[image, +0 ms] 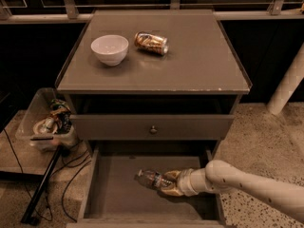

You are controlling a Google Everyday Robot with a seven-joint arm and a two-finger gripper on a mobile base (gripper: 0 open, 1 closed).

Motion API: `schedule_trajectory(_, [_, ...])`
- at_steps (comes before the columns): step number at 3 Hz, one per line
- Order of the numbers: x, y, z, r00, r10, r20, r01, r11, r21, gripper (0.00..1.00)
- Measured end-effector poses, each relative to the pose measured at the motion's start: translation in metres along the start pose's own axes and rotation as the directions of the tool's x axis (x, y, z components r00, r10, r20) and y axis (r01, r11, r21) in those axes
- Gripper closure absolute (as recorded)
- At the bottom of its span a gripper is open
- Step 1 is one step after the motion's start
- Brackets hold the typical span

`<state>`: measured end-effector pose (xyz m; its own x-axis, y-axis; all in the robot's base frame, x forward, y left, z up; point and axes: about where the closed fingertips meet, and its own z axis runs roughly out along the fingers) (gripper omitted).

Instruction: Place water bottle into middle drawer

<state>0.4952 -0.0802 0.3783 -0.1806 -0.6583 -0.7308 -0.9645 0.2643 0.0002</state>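
Observation:
The water bottle (pixel 151 178) lies on its side, cap pointing left, low over the floor of the pulled-out middle drawer (pixel 116 194). My gripper (pixel 170 184) reaches in from the right, inside the drawer. Its gold-coloured fingers (pixel 174 175) are opening around the bottle's base end. I cannot tell whether the bottle rests on the drawer floor or hangs just above it. The white arm (pixel 247 184) crosses the drawer's right wall.
Above the open drawer is a closed drawer front with a small round knob (pixel 153 129). On the cabinet top stand a white bowl (pixel 109 49) and a gold-brown can (pixel 151 42) on its side. A clear bin of clutter (pixel 47 122) and cables sit at the left on the floor.

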Motion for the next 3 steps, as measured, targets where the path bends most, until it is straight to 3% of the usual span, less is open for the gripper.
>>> schedule_trajectory(3, [0.0000, 0.0001, 0.0001, 1.000, 0.000, 0.000, 0.000, 1.0000, 0.000, 0.12])
